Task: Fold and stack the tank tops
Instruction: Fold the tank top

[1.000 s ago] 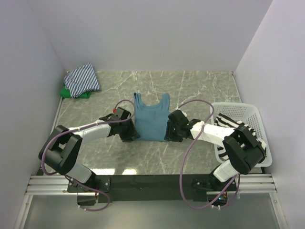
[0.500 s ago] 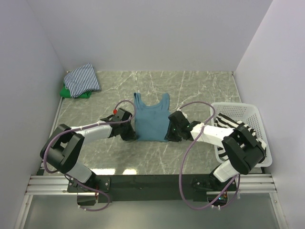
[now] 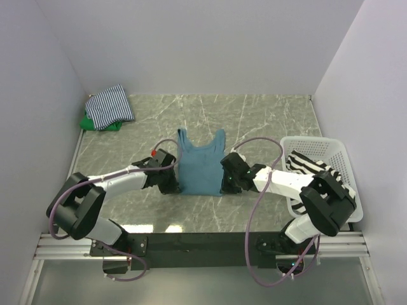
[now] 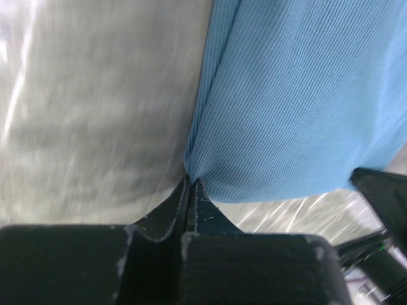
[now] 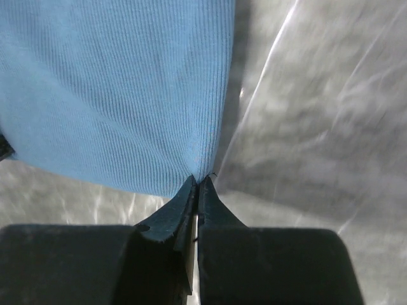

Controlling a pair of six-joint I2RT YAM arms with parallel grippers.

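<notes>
White walls on three sides and a grey marble-look worktop (image 3: 267, 121) in the middle, that's the whole setup. The teal-blue tank top (image 3: 200, 166) lies spread out near the centre of the worktop, with its straps pointing at the far wall and its hem toward the arm bases. Both arms reach in low, one from each side of it.

The left end effector (image 4: 191, 182) is clenched on the bottom-left corner of that top. In the left wrist view the ribbed cloth bunches into a little point right where the black fingertips (image 4: 170, 213) pinch together. Same deal on the other side: the right end effector (image 5: 198, 181) is clamped tight on the bottom-right corner, and the fabric fans out from the pinch.

Over in the far left corner, the thin navy-white striped tank top (image 3: 109, 105) sits folded on the green tank top (image 3: 95, 124), which pokes out underneath. On the right there's a white lattice basket (image 3: 337, 147) with the bold black-white striped tank top (image 3: 310, 166) bundled inside, toward the basket's left wall.
</notes>
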